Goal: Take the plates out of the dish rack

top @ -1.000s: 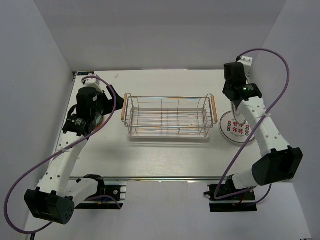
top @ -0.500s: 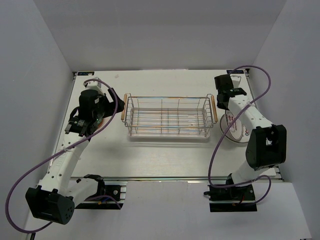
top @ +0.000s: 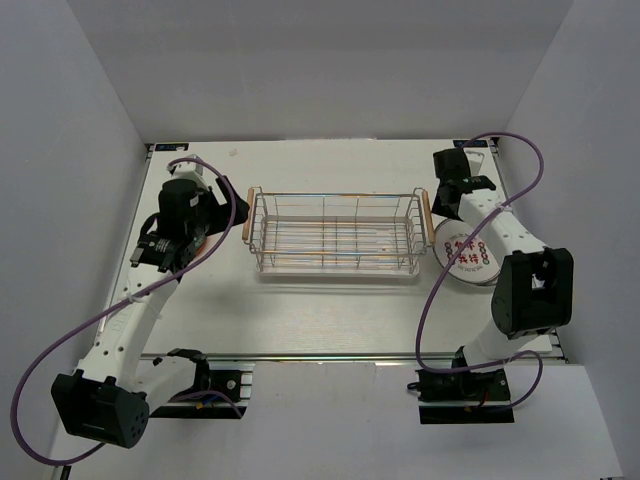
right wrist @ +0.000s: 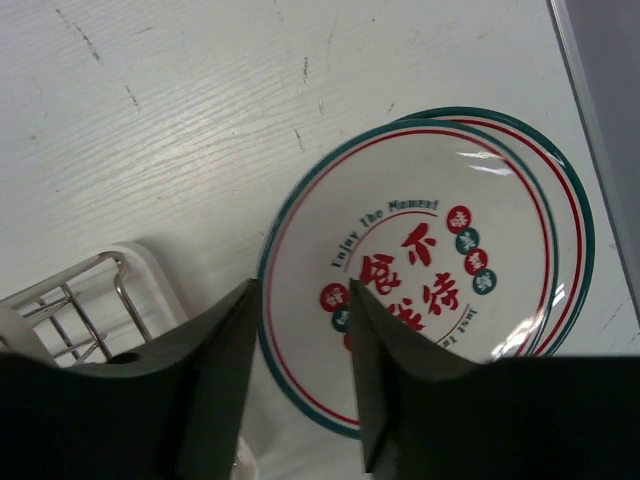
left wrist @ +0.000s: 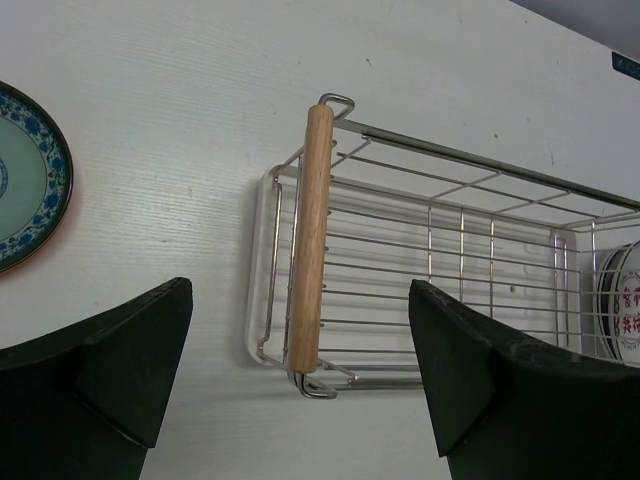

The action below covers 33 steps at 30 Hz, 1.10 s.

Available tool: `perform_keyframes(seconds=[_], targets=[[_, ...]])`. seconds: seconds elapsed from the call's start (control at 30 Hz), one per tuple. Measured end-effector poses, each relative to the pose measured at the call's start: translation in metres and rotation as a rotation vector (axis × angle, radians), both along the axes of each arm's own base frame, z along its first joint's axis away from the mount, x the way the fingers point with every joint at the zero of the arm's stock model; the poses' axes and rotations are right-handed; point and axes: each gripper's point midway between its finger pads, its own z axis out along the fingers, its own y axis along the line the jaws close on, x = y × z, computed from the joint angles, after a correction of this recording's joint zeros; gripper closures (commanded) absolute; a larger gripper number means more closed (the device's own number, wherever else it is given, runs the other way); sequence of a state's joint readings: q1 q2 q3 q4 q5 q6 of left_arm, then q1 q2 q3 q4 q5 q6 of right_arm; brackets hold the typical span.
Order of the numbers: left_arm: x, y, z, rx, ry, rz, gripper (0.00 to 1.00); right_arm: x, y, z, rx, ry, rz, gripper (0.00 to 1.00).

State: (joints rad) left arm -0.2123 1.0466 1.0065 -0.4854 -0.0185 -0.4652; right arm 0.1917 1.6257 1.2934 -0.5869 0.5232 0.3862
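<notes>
The left arm and the right arm are built of white tubular links with bulky black housings at the joints. A thin purple cable loops beside each arm. Each arm is mounted on a black bracket. The left gripper and the right gripper have matte black, wedge-shaped fingers.

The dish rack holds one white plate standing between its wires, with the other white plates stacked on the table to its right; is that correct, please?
Not quite: the dish rack is empty, as the top external view shows. The white plates are stacked on the table to its right.
</notes>
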Motion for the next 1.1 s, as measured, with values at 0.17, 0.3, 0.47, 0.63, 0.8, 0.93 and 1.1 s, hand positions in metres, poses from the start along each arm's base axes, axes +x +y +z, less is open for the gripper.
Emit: perform_keyframes(seconds=[0.17,0.3,0.47,0.63,0.8,0.93,1.1], targets=[[0.002,-0.001,-0.004,0.0,0.014,0.001,0.02,0.0,-0.002,0.013,0.016,-0.043,0.002,0.34],[0.002,-0.001,-0.005,-0.001,0.015,0.002,0.02,-0.001,-0.005,0.022,0.031,-0.069,-0.006,0.2],[0.001,0.0,-0.003,-0.001,0.019,0.008,0.02,-0.006,-0.005,0.043,0.041,-0.138,0.006,0.18],[0.003,0.014,0.01,0.013,0.008,0.093,0.02,-0.029,-0.01,0.074,0.053,-0.28,0.019,0.11],[0.001,0.037,0.029,0.027,-0.037,0.233,0.02,-0.057,-0.014,0.099,0.099,-0.438,-0.007,0.11],[-0.011,0.052,0.049,0.019,-0.105,0.306,0.02,-0.073,-0.015,0.105,0.168,-0.538,-0.053,0.11],[-0.027,0.063,0.065,-0.002,-0.166,0.365,0.02,-0.087,-0.02,0.081,0.178,-0.526,-0.098,0.11]])
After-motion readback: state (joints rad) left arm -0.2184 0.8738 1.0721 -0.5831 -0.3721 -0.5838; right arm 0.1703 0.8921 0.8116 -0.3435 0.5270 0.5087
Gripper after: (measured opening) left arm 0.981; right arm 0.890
